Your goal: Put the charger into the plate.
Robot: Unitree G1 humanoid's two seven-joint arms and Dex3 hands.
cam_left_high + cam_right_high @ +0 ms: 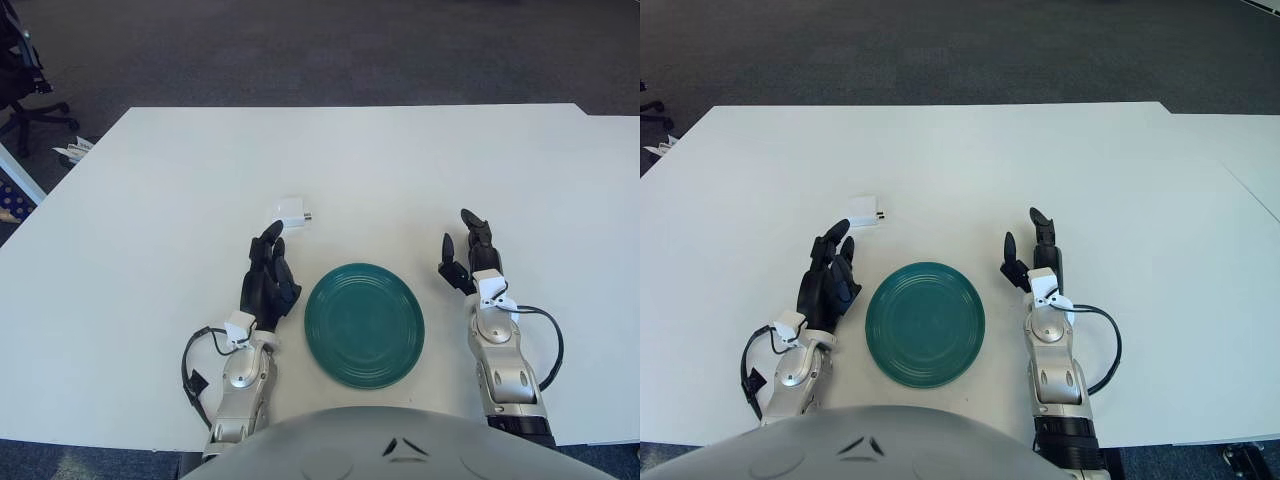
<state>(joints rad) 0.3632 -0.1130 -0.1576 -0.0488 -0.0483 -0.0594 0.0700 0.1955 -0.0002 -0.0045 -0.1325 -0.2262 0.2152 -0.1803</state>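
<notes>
Charger [292,212]: white block, prongs pointing to the robot's right, lying flat on the tabletop [150,250]. It sits just beyond the tips of your left hand's fingers [272,236], a little to their right, apart from them; nothing holds it.

Left hand [268,280]: fingers extended forward and loosely apart, clamped on nothing, aimed roughly at the charger. Judgement: this is a pre-reach pose, so the grasp step has not begun.

Plate [364,324]: green, bare, flat on the tabletop, just right of the left fingers and nearer the body than the charger. Judgement: that placement gives you a short carry, back and to the right, once the charger is gripped.

Right hand [472,258]: shows right of the plate, fingers apart and pointing away, idle. The charger lies on the far side of the plate from it, so the left hand is the sensible choice.
</notes>
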